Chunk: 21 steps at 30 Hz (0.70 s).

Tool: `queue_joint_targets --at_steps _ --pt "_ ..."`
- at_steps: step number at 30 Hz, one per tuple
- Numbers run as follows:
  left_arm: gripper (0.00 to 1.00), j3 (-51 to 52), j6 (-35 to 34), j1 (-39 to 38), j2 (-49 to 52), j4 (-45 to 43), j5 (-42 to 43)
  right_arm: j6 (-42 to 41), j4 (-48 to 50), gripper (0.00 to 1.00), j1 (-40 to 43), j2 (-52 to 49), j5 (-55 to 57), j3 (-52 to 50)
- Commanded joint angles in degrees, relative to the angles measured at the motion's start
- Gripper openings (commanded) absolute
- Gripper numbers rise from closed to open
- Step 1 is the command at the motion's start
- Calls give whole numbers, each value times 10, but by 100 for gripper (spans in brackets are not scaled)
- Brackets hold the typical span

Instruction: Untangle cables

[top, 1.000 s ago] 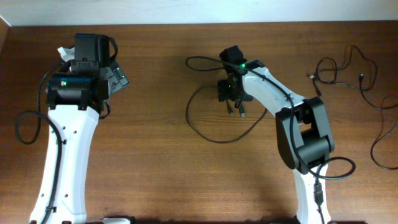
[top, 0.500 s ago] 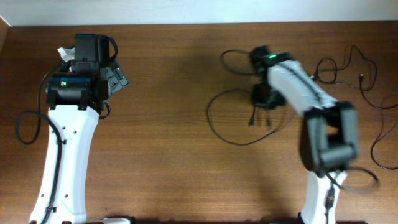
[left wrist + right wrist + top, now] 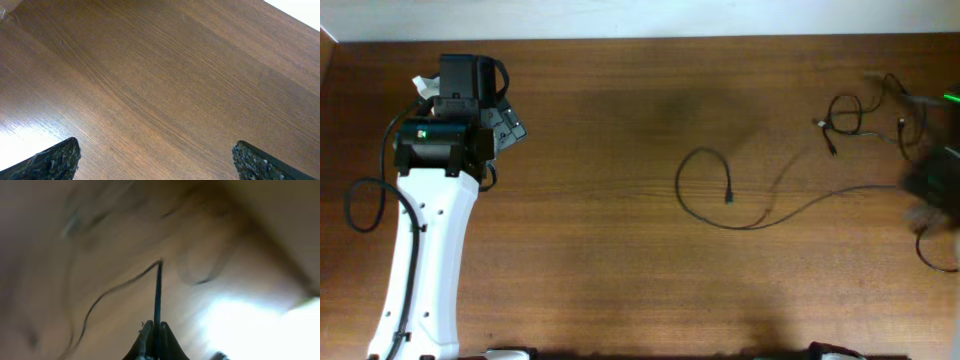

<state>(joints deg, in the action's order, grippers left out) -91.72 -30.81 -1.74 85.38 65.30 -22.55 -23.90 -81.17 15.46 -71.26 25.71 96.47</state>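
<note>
**Right gripper pinched on one cable near the table's right edge**

From where I stood, the wooden table (image 3: 600, 270) was mostly bare in its middle and along the front. The right arm (image 3: 932, 182) was at the far right border and appeared only as a dark blur from above. The right gripper (image 3: 155, 339) had its jaws pressed together on a thin black cable (image 3: 765, 222), which rose straight up from between the fingertips in the wrist view.

On the table this cable ran from the blurred arm leftwards in a shallow curve. It then made one open loop near the centre and ended in a small plug (image 3: 729, 197) lying inside the loop. The other cables (image 3: 848, 112) lay in a loose bundle at the back right corner, apart from the loop. I could not tell how they crossed each other.

The left arm (image 3: 425, 250) was on the left side, well apart from all the cords. The left gripper (image 3: 155, 150) was spread wide and held nothing, with only wood between its fingers (image 3: 55, 160). A thicker black lead (image 3: 358, 205) curled beside that arm, close to the left edge.
</note>
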Motion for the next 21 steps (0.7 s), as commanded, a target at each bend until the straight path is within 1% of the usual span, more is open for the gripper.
queue_joint_targets --at_steps 1,4,5,6,7,9,10,13,15,16,18,19,21 --pt "99 0 9 0 -5 0 -8 -49 54 4 121 72 80 4" --pt "99 0 9 0 -5 0 -8 -49 88 4 205 73 58 5" --pt "99 0 9 0 -5 0 -8 -48 95 4 224 64 15 5" --pt "99 0 9 0 -5 0 -8 -30 100 4 235 50 -45 5" --pt "99 0 9 0 -5 0 -8 6 103 4 235 30 -118 4" --pt "99 0 9 0 -5 0 -8 49 98 4 219 -6 -233 4" --pt "99 0 9 0 -5 0 -8 72 93 4 200 -23 -278 4" --pt "99 0 9 0 -5 0 -8 150 90 4 117 -59 -334 4" --pt "99 0 9 0 -5 0 -8 260 72 4 14 -90 -379 4" --pt "99 0 9 0 -5 0 -8 296 54 4 -28 -104 -391 4" --pt "99 0 9 0 -5 0 -8 328 12 4 -98 -132 -392 4" --pt "99 0 9 0 -5 0 -8 329 -12 4 -132 -148 -393 4" --pt "99 0 9 0 -5 0 -8 326 -94 4 -195 -191 -395 4"
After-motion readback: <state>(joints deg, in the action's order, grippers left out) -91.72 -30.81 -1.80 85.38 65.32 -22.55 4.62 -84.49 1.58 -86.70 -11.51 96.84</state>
